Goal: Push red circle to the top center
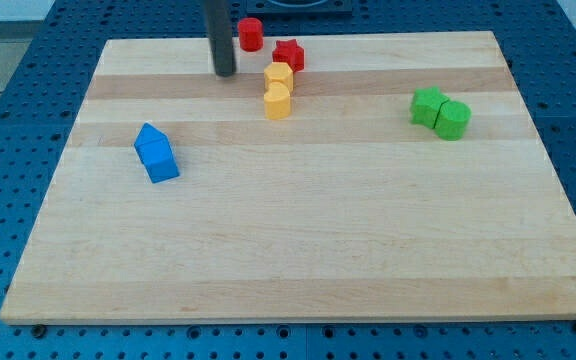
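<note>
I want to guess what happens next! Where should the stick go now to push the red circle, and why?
Probably nowhere far: the red circle already sits at the board's top edge, just left of centre. My tip is below and to its left, not touching. I would slide up level with the circle, then nudge it slightly rightward, stopping before the red star.

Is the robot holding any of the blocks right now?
No, nothing is held. My tip is a plain rod end that only pushes. It sits apart from the red circle, on its lower left.
</note>
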Tool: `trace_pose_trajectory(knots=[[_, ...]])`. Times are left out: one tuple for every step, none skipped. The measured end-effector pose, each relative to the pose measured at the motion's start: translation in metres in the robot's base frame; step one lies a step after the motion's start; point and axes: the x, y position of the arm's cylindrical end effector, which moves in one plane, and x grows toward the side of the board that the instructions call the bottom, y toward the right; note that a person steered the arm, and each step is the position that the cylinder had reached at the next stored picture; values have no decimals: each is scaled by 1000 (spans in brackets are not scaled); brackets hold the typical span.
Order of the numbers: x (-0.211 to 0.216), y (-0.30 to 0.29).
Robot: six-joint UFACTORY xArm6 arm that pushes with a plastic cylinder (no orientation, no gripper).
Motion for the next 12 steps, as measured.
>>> trace_pose_trajectory(knots=[[-47,-57],[-66,-67],[-67,-65],[-67,-65],[-66,-64],[-67,-49],[-66,-14],[-67,18],[-66,43],[-66,82],[-65,89],[-60,60]])
